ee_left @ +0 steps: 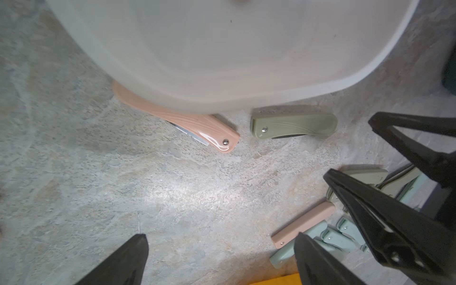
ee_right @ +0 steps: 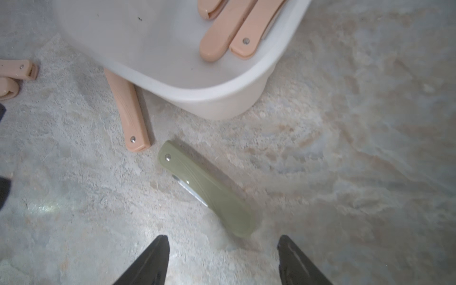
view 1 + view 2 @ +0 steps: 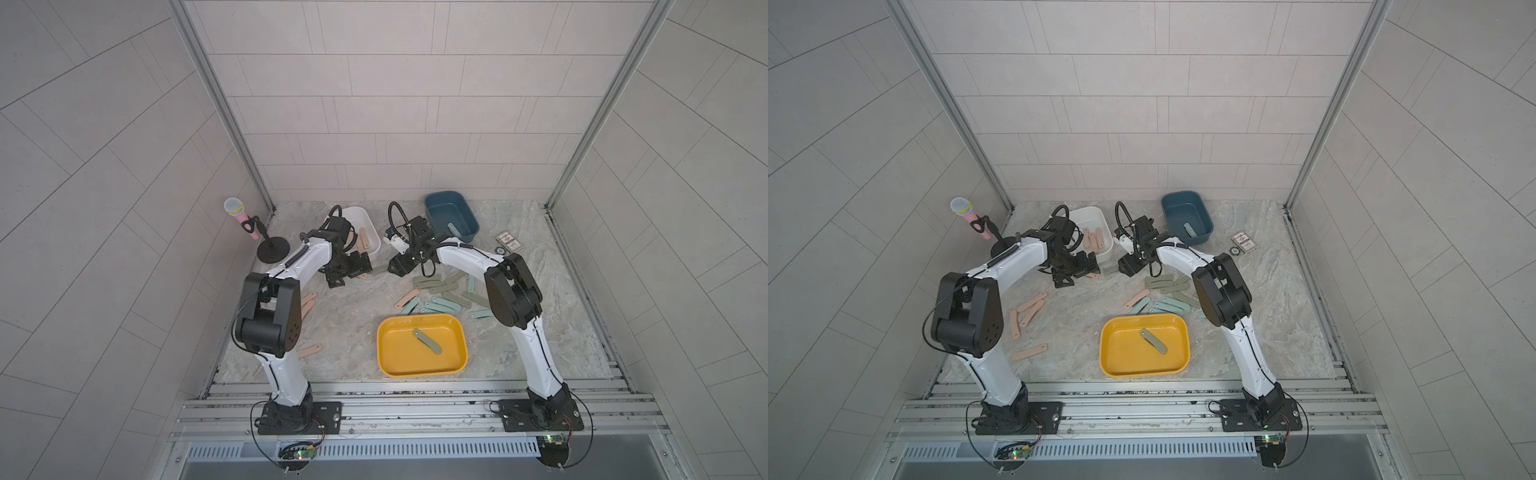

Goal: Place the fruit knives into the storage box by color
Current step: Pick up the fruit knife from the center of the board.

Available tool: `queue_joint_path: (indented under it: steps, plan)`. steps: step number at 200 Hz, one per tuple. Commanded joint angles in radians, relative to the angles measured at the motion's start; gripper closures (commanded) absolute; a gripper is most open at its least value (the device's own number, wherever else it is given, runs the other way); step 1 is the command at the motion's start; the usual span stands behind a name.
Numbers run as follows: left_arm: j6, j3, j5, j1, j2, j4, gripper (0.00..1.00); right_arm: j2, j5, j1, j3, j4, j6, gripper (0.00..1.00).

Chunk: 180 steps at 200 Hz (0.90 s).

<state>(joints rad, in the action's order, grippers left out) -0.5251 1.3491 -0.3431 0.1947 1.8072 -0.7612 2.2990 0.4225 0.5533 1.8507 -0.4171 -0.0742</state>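
**Two arms crowd one green knife**

The right gripper (image 2: 223,237) hovers, fingers spread and empty, over an olive-green knife (image 2: 207,190) on the tabletop (image 2: 345,172) just beside the white box (image 2: 222,101). The left gripper (image 1: 220,235), fingers wide and empty too, hangs close by, so the arms could clash. The knife lies askew to the fingers; a pinch may skid it. Only the wrist views show its steel edge and a peach knife (image 2: 130,116) tucked under the box rim. Only the top views show the whole yellow box (image 3: 399,357), its likely home, holding another olive knife (image 3: 426,341).
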Motion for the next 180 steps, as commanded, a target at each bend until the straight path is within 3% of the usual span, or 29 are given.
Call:
queue_joint_path:
  steps: [1,39,82,110,145,165,180]
  plan:
    - [-0.012,-0.014,-0.025,-0.004,-0.037,0.015,0.0,0.058,0.061,-0.003,0.077,-0.048,-0.034,0.24]
    - [-0.003,-0.03,-0.016,-0.004,-0.053,0.0,0.0,0.157,0.106,0.013,0.233,-0.171,-0.04,0.24]
    - [0.002,-0.041,-0.015,-0.011,-0.08,-0.009,0.0,0.136,0.101,0.029,0.17,-0.212,-0.042,0.4]
    - [0.005,-0.051,-0.025,-0.017,-0.094,-0.002,0.0,0.078,0.023,0.049,0.069,-0.199,-0.043,0.54]
    - [0.011,-0.074,-0.032,-0.031,-0.119,0.004,0.0,0.046,-0.158,0.086,0.003,-0.17,0.0,0.7]
    - [0.018,-0.079,-0.034,-0.045,-0.127,0.001,0.0,0.051,-0.229,0.106,0.003,-0.16,0.032,0.71]
    - [0.019,-0.085,-0.036,-0.051,-0.132,0.005,0.0,0.053,-0.254,0.119,0.005,-0.149,0.056,0.66]
